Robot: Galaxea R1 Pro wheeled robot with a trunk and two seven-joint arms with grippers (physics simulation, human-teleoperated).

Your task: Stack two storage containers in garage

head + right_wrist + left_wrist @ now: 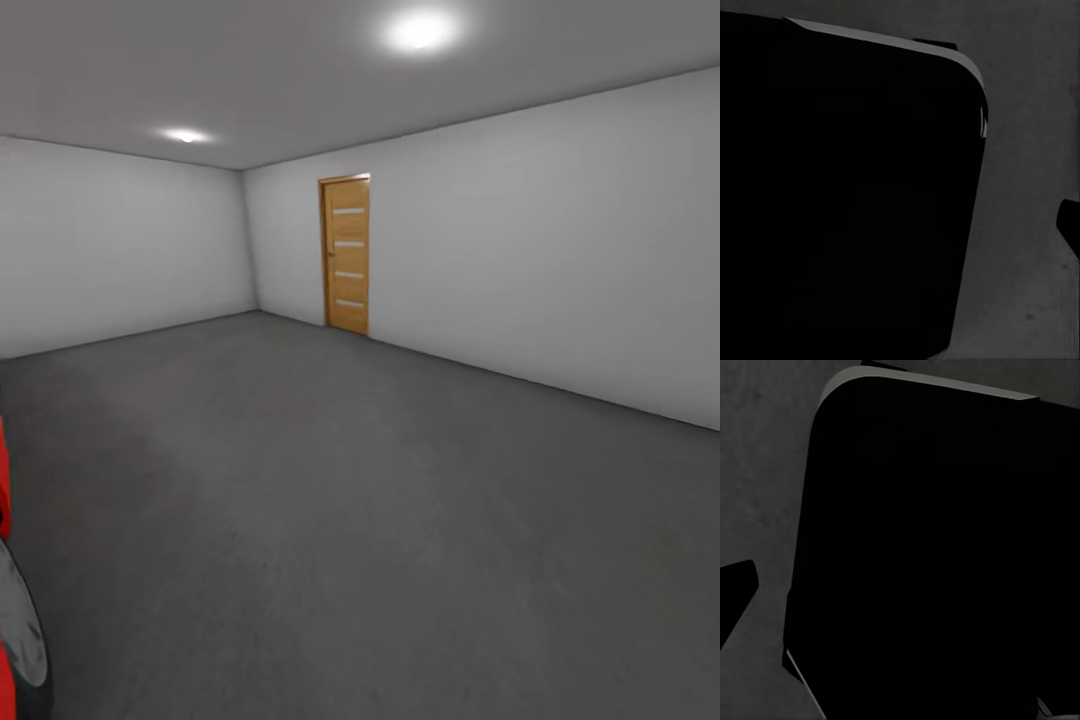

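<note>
I am in the garage, facing its dark grey concrete floor, which stretches to plain white walls. The two storage containers and the living room are out of view. In the left wrist view a large black rounded body hangs over the grey floor, with a dark sliver at the frame's edge. The right wrist view is much the same, with a black rounded body over the floor and a dark sliver. Neither view shows how the fingers stand.
A wooden door with pale slats stands shut in the far wall. Two ceiling spotlights are lit. A glossy red car with a grey wheel pokes in close by at the left edge.
</note>
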